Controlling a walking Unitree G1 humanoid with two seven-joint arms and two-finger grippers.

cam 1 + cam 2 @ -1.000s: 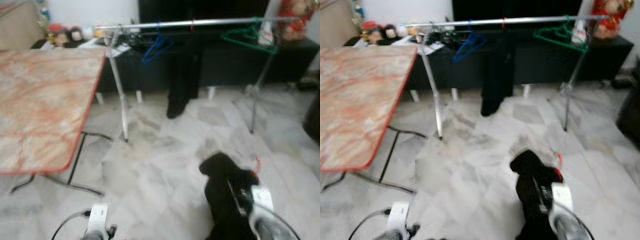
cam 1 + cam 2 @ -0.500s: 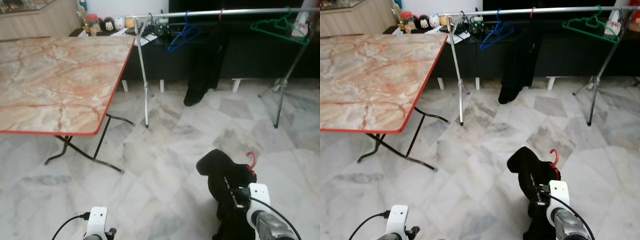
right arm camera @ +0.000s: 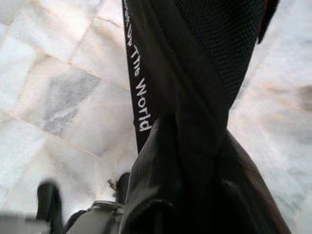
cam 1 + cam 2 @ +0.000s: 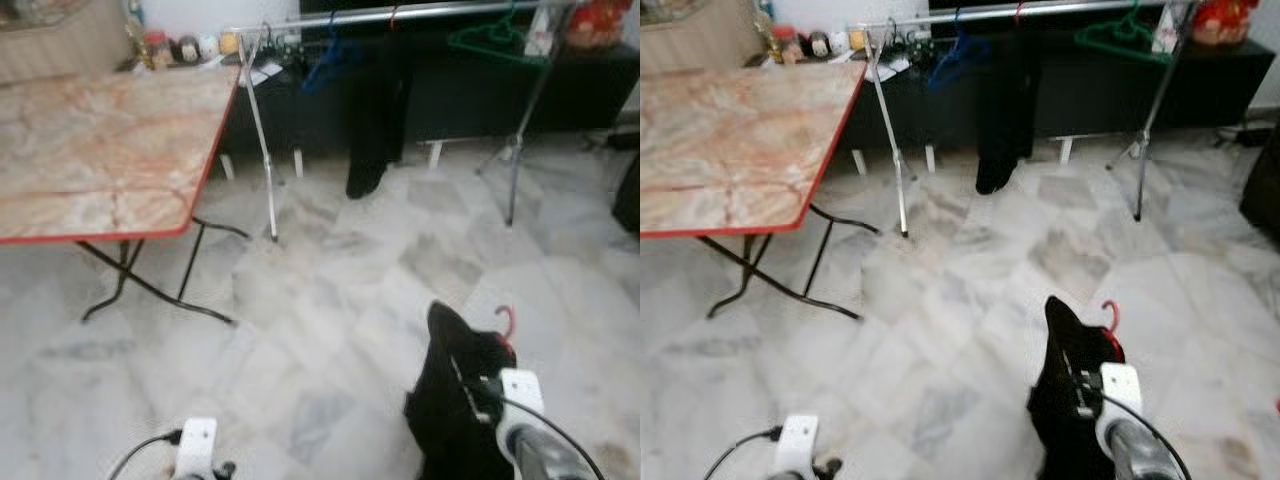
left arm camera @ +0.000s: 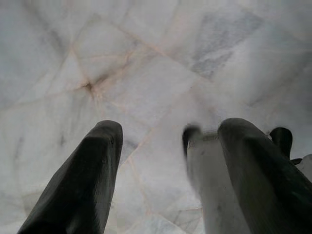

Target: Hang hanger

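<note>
My right gripper is low at the front right, shut on a red hanger whose hook sticks up beside a black garment draped over it. White lettering on the black garment runs along a strip in the right wrist view, and the cloth hides the fingers there. A metal clothes rail spans the far side of the room, well ahead of the gripper. My left gripper hangs low over the marble floor, open with nothing between its fingers.
On the rail hang a blue hanger, a long black garment and a green hanger. A marble-topped folding table with a red edge stands at the left. A black cabinet runs behind the rail. Pale marble floor lies between.
The whole view has shifted and blurred, so the camera moved. My right gripper keeps its hold; the black garment now hangs narrower and more upright. The left arm stays low.
</note>
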